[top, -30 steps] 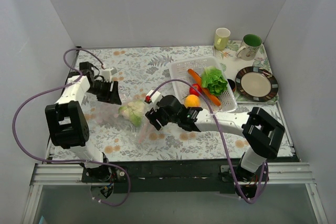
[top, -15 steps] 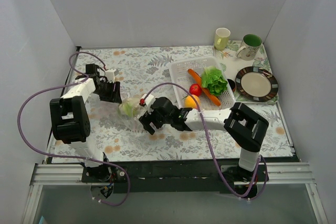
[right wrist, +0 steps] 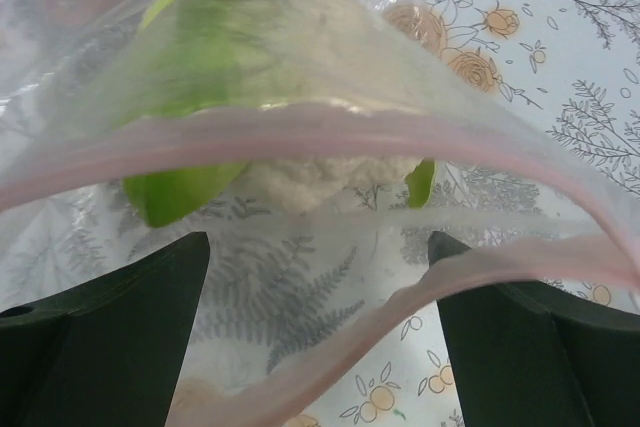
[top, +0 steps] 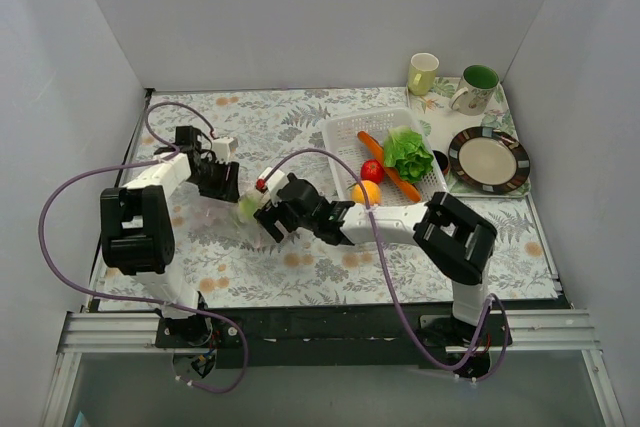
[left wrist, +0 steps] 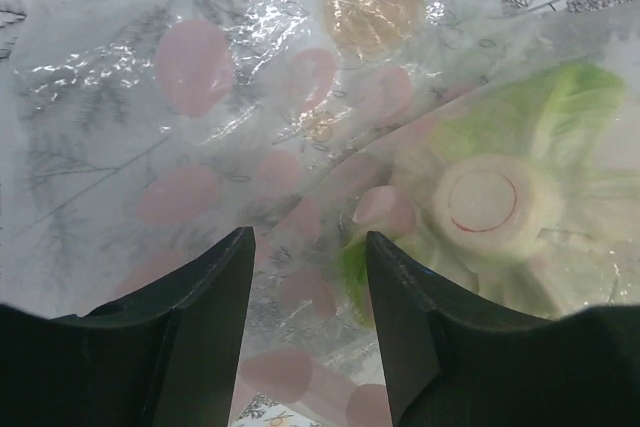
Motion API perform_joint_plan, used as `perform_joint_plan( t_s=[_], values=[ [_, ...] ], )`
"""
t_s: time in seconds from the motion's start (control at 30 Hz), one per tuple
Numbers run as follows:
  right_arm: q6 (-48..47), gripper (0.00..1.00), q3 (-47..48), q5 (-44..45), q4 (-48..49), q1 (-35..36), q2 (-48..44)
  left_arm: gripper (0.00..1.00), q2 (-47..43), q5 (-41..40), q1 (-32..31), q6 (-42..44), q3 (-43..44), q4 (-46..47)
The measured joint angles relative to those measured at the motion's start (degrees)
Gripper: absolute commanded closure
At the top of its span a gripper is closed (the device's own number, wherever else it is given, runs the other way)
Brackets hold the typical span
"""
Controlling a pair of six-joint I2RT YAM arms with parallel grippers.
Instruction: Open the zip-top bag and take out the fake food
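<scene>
Top external view: the zip-top bag (top: 222, 219) is being shown lying on the worktop (top: 300, 267), between the left hand (top: 230, 192) and the right hand (top: 266, 219).

Left wrist view: fingers (left wrist: 190, 327) are being held partly apart over bag film.

Right wrist view: fingers (right wrist: 110, 327) are being held wide apart, gripping nothing, at the bag's gaping mouth; fake food (right wrist: 300, 137) is being kept inside.
</scene>
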Motion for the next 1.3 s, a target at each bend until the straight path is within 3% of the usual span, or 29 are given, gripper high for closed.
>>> perform_joint_plan(
  t_s=[0.57,0.87,1.0,1.17,1.3],
  values=[
    [-17.31,0.02,0.5,15.76,5.09,8.41,5.14,0.55,-0.57,1.9,-4.44,4.87,-0.24,-6.05],
    [-19.41,0.02,4.11,18.1,1.95,8.37,8.7,0.56,-1.68,0.96,-7.23,4.85,-0.09,-6.16],
    [-18.62,0.02,4.31,20.17,-0.44,8.46,8.66,0.62,-2.21,0.79,-8.33,4.85,-0.74,-5.66],
    [-15.15,0.07,0.31,20.9,-1.99,9.03,3.43,0.66,-3.06,1.57,-9.51,4.59,-3.85,-2.84],
    [-13.05,0.02,-6.64,20.02,-0.46,9.09,-5.2,0.66,-2.54,1.38,-9.99,4.57,-8.02,-2.34]
  ],
)
